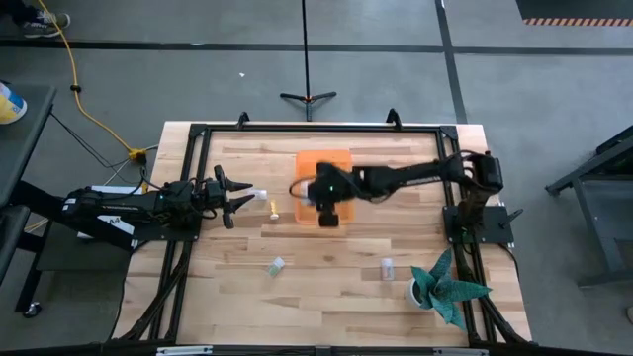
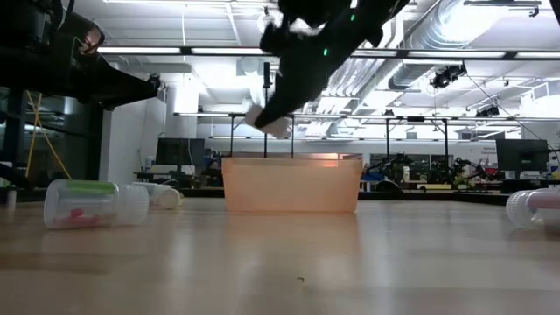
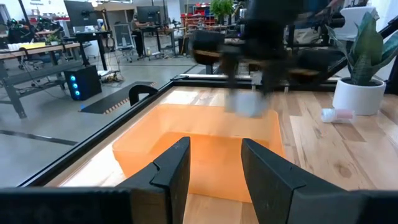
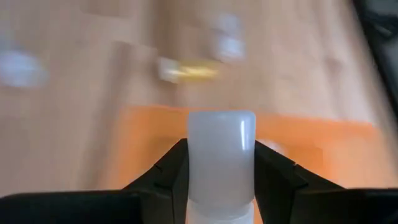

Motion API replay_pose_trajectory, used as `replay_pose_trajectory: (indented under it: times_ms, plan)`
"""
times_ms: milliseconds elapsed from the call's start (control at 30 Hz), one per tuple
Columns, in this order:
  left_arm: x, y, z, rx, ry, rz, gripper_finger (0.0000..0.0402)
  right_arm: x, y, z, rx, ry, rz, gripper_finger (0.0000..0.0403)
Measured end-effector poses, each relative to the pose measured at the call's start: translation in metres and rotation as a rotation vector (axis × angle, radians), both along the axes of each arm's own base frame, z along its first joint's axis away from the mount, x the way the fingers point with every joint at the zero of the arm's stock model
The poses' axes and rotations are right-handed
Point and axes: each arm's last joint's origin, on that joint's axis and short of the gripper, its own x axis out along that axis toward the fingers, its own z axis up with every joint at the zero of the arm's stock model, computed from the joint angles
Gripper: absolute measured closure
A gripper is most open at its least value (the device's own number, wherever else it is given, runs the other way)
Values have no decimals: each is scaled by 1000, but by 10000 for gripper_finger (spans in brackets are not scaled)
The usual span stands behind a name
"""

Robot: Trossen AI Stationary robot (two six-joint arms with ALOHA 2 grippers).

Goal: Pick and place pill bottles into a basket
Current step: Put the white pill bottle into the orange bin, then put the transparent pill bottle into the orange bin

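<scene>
The orange basket (image 1: 331, 161) sits on the table's far middle; it also shows in the low view (image 2: 291, 184). My right gripper (image 1: 326, 205) hangs over the basket's left near part, shut on a white pill bottle (image 4: 221, 152), which also shows in the low view (image 2: 268, 122). My left gripper (image 1: 235, 195) is open and empty, left of the basket, its fingers (image 3: 171, 168) pointing at it. An amber bottle (image 1: 272, 206) and a white bottle (image 1: 259, 194) lie between my left gripper and the basket. A pale green bottle (image 1: 276, 265) and another white bottle (image 1: 388, 268) lie nearer the front. My right gripper pinches the white bottle by its two sides (image 4: 193, 163) between its two fingers. The bottle's rounded end (image 4: 221, 121) sticks out past the fingertips. The fingers slant downward from above. The bottle is tilted and lifted clear above the basket.
A teal plant in a white pot (image 1: 445, 287) stands at the front right corner. A black frame (image 1: 198, 129) runs around the table's edge. The pale green bottle (image 2: 83, 203) and a white one (image 2: 534, 208) lie on their sides in the low view.
</scene>
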Motion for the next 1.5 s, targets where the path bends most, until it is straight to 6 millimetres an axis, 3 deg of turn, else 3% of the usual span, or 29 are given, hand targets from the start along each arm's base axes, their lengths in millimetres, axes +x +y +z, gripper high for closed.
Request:
replay_pose_trajectory:
  times_ms: [233,367,667,867,1000,1133,1300,1500]
  plan:
    - [0,0,0,0,0,0,225,2,-77,-29,41,-27,-131,276]
    - [0,0,0,0,0,0,225,4,-100,-54,103,-28,-117,276]
    - [0,0,0,1,-6,3,225,7,-109,-68,115,-41,-117,270]
    - [0,0,1,1,-7,8,225,7,-110,-68,124,-41,-140,169]
    - [0,0,1,1,-6,8,225,8,-111,-67,116,-55,-172,140]
    - [0,0,1,1,-7,8,225,17,-114,-48,151,-71,-221,136]
    - [0,0,1,1,-6,8,225,29,-109,0,306,25,-348,135]
    - [0,0,1,1,-6,8,225,27,-66,51,398,237,-476,142]
